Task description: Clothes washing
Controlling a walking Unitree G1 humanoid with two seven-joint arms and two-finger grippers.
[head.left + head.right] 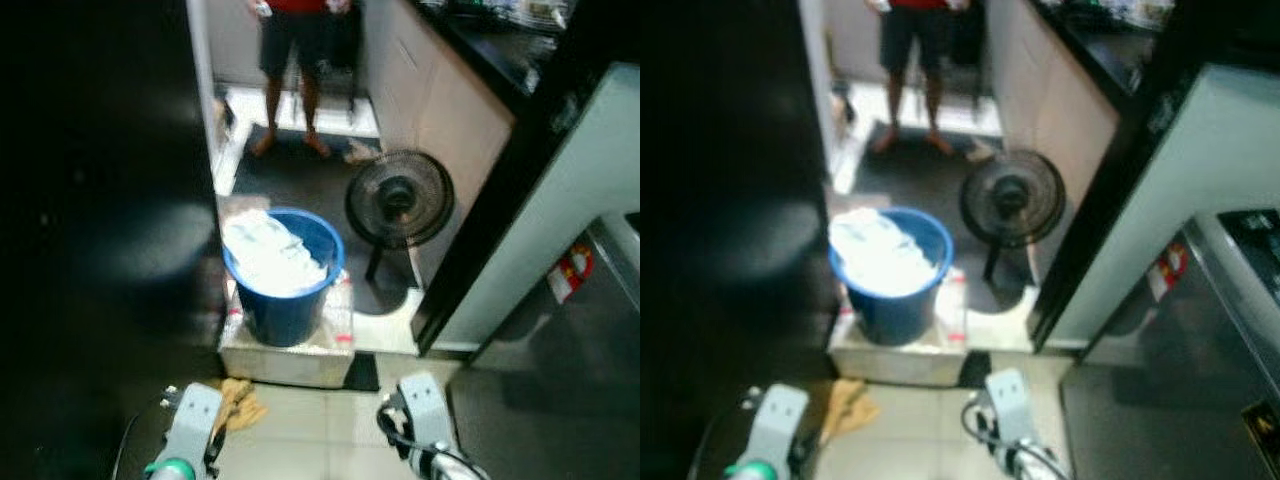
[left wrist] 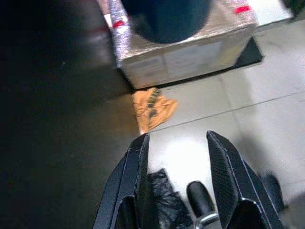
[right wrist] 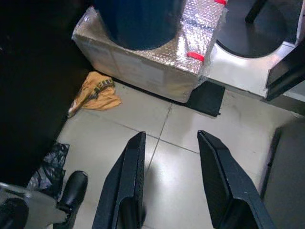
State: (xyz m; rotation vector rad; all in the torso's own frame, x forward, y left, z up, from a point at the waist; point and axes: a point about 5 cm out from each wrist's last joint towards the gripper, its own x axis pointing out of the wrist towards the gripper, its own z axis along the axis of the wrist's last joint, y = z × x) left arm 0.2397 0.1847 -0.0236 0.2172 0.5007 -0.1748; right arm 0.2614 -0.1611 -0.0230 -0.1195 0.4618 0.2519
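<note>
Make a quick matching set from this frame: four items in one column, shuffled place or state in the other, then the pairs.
Items:
1. blue bucket
2. orange cloth
3. black fan
4. right pincer

Places or states:
A. lying on the floor tiles beside the box
B. open, holding nothing, above the tiles
C. standing on the foil-wrapped box, with white laundry in it
D. standing on the floor to the right of the bucket

Pairs: 1-C, 2-A, 3-D, 4-B

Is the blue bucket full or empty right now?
Full: the blue bucket, upright on the wrapped box, holds white laundry heaped to its rim.
</note>
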